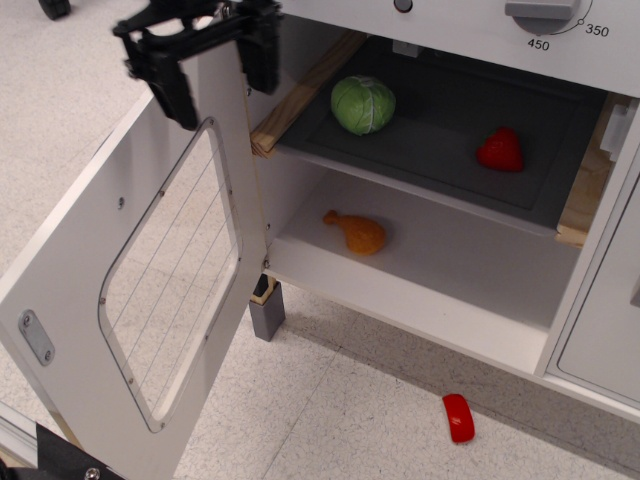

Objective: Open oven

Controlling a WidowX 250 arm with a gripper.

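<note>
The oven (440, 250) stands with its door (70, 290) swung wide open to the left. The door's clear wire-lined window (170, 280) faces me. The white interior holds a dark tray (440, 120). My black gripper (225, 100) is at the top of the view, over the door's upper edge near the hinge side. One of its fingers (175, 90) is in front of the door panel and the other stands toward the oven cavity. The jaws are spread wide and hold nothing. The door's handle is out of view.
A green cabbage (362, 104) and a red strawberry (500, 150) lie on the tray. An orange drumstick (357, 232) lies on the oven floor. A red piece (459, 417) lies on the ground in front. A grey panelled cabinet door (610, 330) is at right, a temperature knob (545, 12) above.
</note>
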